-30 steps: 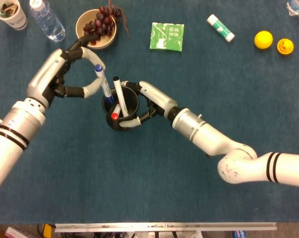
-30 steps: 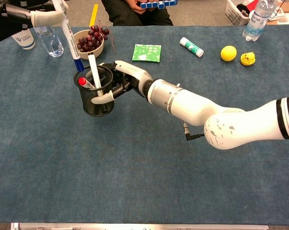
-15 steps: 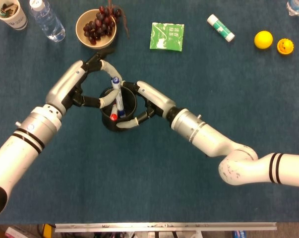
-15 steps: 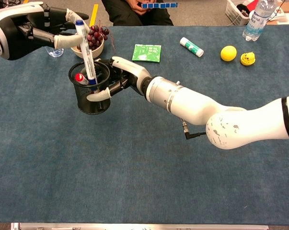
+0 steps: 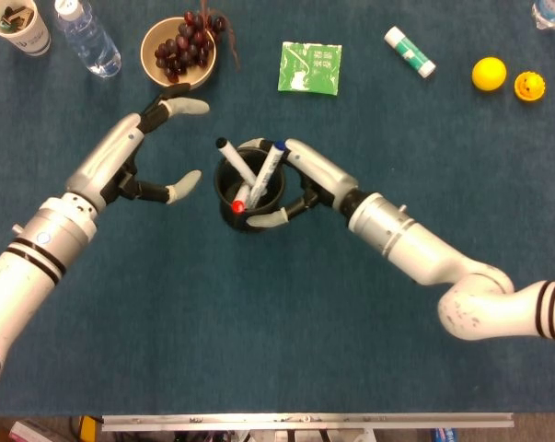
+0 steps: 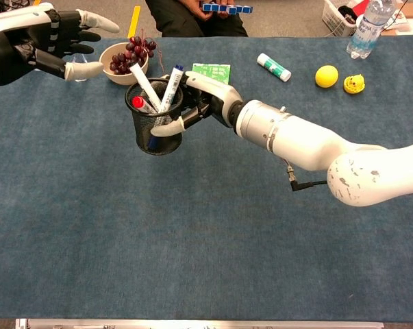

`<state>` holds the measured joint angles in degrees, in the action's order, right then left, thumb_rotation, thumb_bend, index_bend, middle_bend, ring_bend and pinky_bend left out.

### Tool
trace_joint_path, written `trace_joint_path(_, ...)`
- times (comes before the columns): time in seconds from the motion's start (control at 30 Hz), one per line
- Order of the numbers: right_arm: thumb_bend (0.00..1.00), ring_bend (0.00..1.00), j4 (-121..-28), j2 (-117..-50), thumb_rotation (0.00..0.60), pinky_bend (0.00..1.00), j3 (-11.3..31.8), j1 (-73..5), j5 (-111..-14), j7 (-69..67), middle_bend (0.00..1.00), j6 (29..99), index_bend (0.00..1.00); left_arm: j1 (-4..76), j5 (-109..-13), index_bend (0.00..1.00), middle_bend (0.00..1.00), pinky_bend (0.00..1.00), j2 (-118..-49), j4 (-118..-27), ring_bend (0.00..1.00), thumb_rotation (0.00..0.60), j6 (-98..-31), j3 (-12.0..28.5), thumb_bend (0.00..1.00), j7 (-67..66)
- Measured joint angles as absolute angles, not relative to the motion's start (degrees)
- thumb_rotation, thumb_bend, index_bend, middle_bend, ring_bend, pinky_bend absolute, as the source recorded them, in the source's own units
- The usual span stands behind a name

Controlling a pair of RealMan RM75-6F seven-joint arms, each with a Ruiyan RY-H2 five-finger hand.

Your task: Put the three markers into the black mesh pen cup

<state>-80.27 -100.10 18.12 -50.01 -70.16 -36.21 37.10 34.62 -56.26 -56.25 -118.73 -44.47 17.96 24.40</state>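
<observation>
The black mesh pen cup (image 5: pixel 249 189) is gripped by the right hand (image 5: pixel 300 184), whose fingers are wrapped around its far and near walls. Three markers are seen standing tilted inside the cup: a black-capped marker (image 5: pixel 234 162), a blue-capped marker (image 5: pixel 269 164) leaning toward the right hand, and a red-capped marker (image 5: pixel 239 204) lying lower. The left hand (image 5: pixel 157 147) is held just beside the cup, apart from it, fingers spread and holding nothing. A bowl of grapes (image 5: pixel 178 52) is found just beyond the left hand.

Three markers (image 5: pixel 260 175) stand in the pen cup (image 6: pixel 155 137).
</observation>
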Motion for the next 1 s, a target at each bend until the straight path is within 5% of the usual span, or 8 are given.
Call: trace_joint_path(1.0, 0.36, 0.32, -65.8, -104.9, 0.600, 0.26, 8.6, -45.8, -82.2, -43.4, 0.45, 43.8, 0.55, 31.9, -64.3, 0.17, 0.00, 0.02, -55.4, -116.9, 0.00, 0.600, -43.4, 14.5, 0.35, 29.2)
